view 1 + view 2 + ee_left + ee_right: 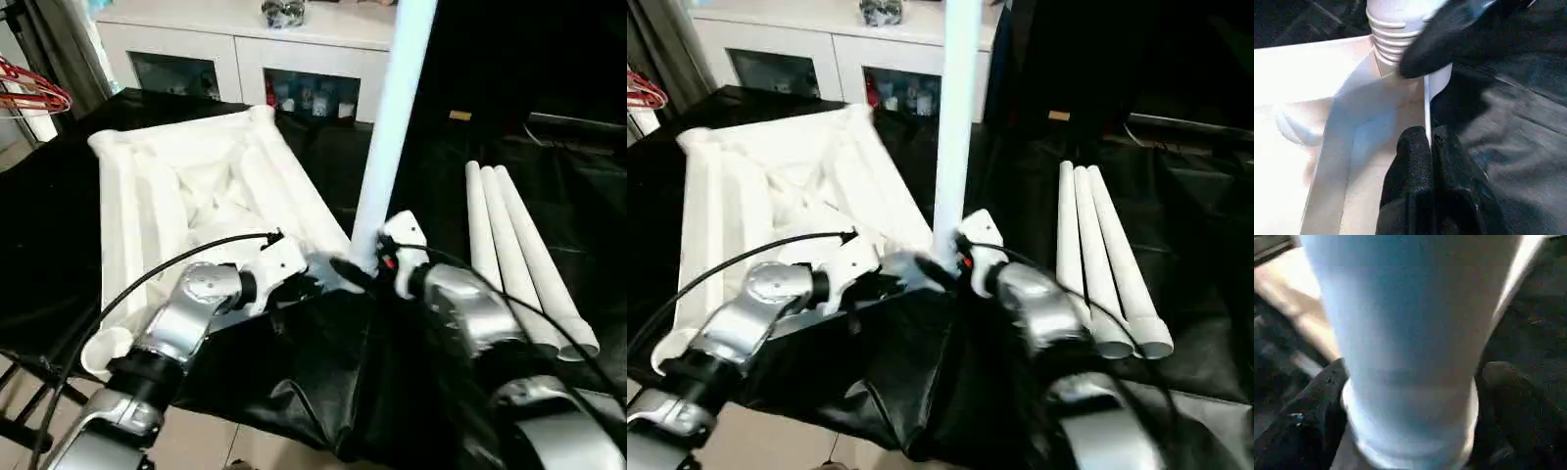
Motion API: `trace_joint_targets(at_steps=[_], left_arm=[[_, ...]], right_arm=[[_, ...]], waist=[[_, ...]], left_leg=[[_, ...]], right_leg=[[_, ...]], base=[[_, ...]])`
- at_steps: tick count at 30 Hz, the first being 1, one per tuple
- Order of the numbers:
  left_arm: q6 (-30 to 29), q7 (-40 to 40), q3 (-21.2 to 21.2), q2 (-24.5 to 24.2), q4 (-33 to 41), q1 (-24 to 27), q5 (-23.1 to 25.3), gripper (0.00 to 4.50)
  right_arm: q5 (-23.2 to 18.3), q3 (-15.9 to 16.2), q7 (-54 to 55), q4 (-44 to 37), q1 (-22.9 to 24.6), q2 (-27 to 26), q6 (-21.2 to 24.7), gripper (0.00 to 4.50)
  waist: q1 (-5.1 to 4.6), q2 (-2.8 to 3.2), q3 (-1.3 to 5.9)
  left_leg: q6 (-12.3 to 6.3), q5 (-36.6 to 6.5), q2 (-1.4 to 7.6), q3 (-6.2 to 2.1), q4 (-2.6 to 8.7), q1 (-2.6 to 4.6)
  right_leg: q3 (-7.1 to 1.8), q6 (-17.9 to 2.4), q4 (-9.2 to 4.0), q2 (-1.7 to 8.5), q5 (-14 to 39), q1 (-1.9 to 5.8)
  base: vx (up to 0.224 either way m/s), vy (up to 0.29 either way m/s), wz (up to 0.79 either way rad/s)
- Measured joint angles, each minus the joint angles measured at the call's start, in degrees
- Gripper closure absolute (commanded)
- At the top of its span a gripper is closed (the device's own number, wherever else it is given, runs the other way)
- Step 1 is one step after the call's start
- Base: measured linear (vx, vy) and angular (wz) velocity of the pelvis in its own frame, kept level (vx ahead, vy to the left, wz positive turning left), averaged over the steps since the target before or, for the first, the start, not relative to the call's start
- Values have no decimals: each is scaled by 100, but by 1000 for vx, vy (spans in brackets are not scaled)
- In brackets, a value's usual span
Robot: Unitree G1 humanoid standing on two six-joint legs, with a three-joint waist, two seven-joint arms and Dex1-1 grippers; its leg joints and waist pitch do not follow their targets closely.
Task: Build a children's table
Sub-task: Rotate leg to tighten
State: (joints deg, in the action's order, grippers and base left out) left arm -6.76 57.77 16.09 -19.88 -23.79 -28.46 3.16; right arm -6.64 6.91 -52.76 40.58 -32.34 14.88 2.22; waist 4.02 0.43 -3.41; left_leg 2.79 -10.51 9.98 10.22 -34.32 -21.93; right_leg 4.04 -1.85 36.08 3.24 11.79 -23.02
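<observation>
- The tabletop (186,196) lies ribbed side up on the black-draped bench (549,166), toward its left edge.
- An upright leg (392,127) stands at the tabletop's near right corner socket.
- Three spare legs (519,255) lie side by side near the bench's right edge.
- The right gripper (1405,396) is clamped around the upright leg's base.
- The left gripper (1431,147) pinches the tabletop's thin rim beside that socket.

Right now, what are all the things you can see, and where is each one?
Tabletop: one, white, upside down on the black cloth.
Upright leg: one, white, at the tabletop's near right corner.
Spare legs: three, white, side by side on the right.
Black cloth: one, covering the work surface.
Cabinet: one, white, glass doors, at the back.
Hangers: red, far left.
Left gripper: black, pinching the tabletop's edge.
Right gripper: black, around the upright leg.
</observation>
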Motion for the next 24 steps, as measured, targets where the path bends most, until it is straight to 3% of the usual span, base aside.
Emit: trace_joint_targets(at_steps=[11, 24], left_arm=[[14, 685, 0, -350, 329, 261, -288, 450], [10, 781, 8, -407, 394, 314, -334, 450]], right_arm=[[-193, 252, -1044, -622, 262, 257, 226, 20], [-219, 300, -1215, -764, 310, 266, 399, 138]], waist=[[60, -1, 0], [95, -1, 0]], left_leg=[[0, 0, 1, 1, -2, -3], [0, 0, 2, 1, -3, -2]], right_leg=[[1, 0, 1, 0, 0, -3], [1, 0, 1, 0, 0, -4]], base=[[0, 0, 0], [0, 0, 0]])
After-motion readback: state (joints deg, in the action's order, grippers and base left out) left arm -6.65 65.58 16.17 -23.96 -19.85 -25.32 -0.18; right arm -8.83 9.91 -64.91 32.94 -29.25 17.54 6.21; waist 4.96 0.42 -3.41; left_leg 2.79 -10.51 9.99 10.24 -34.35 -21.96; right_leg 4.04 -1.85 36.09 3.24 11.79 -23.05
